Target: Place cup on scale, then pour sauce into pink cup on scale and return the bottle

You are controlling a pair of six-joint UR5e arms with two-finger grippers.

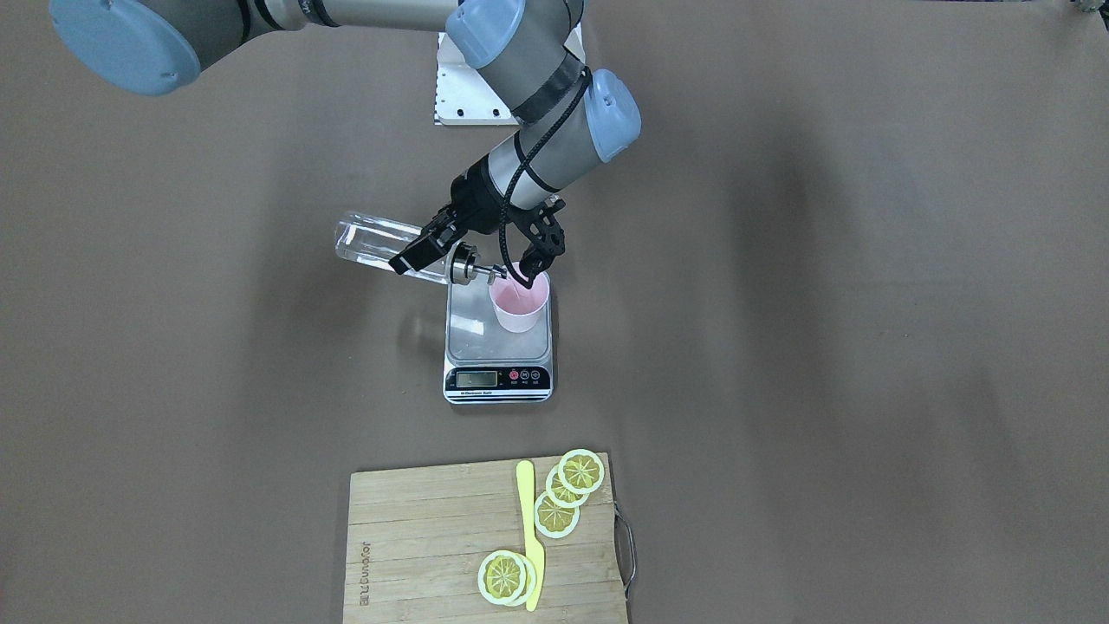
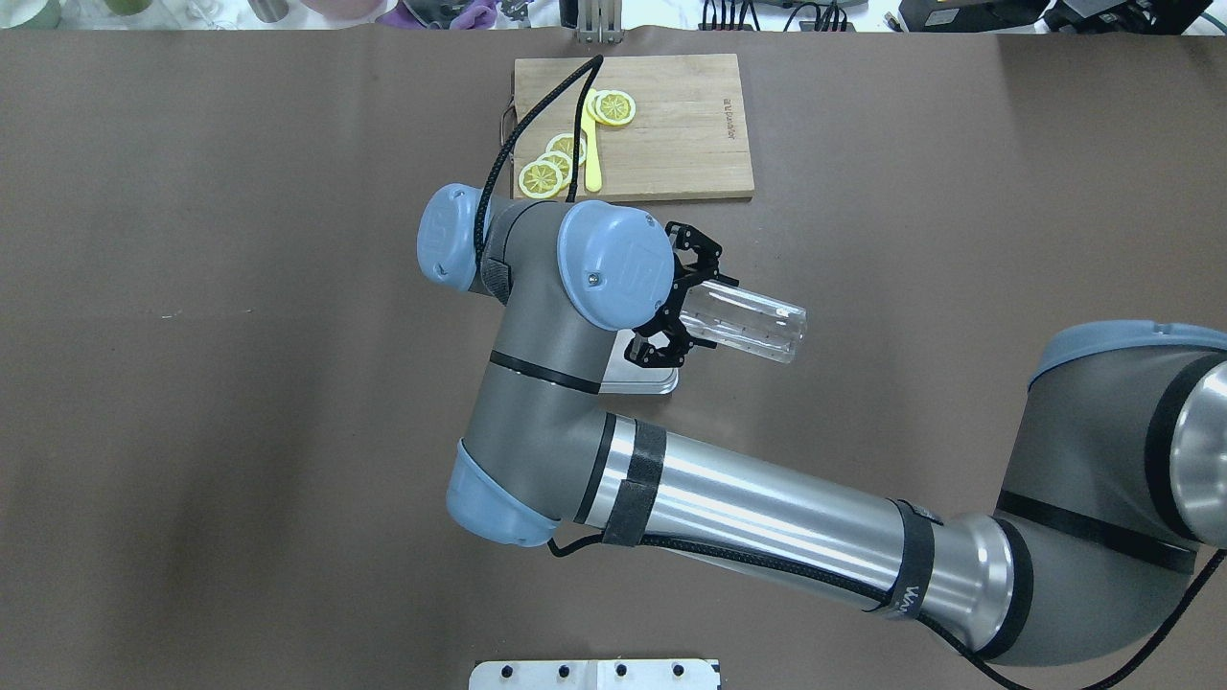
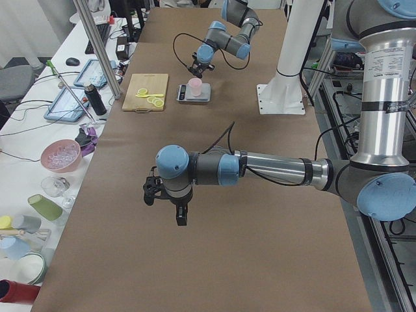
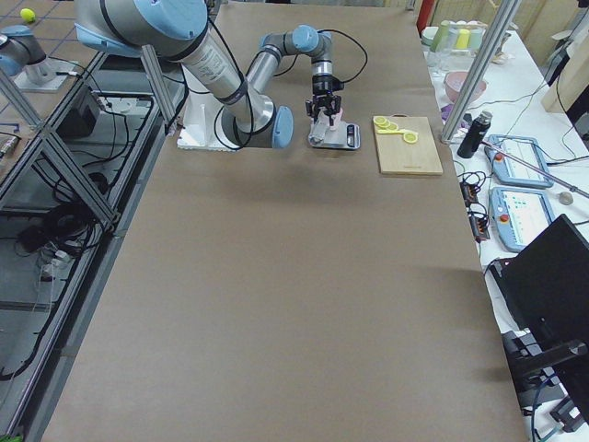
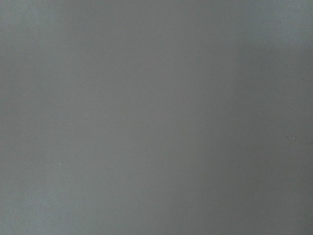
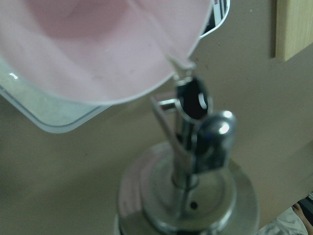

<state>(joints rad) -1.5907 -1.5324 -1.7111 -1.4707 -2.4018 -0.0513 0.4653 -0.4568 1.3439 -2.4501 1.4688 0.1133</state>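
The pink cup (image 1: 518, 303) stands upright on the back right part of the scale (image 1: 472, 334); it also shows in the right wrist view (image 6: 98, 49). My right gripper (image 1: 472, 257) is shut on the clear bottle (image 1: 372, 247) near its collar and holds it tipped almost level. The metal pourer (image 6: 195, 142) reaches the cup's rim. The sauce is too clear to make out. In the overhead view the right gripper (image 2: 685, 307) and bottle (image 2: 752, 326) show, but my arm hides the cup. My left gripper (image 3: 162, 195) hangs over bare table far away; I cannot tell its state.
A wooden cutting board (image 1: 416, 537) with lemon slices (image 1: 580, 471) and a yellow knife (image 1: 528, 529) lies beyond the scale, on the operators' side. A white mounting plate (image 1: 459, 87) sits at the robot's base. The left wrist view shows only bare table.
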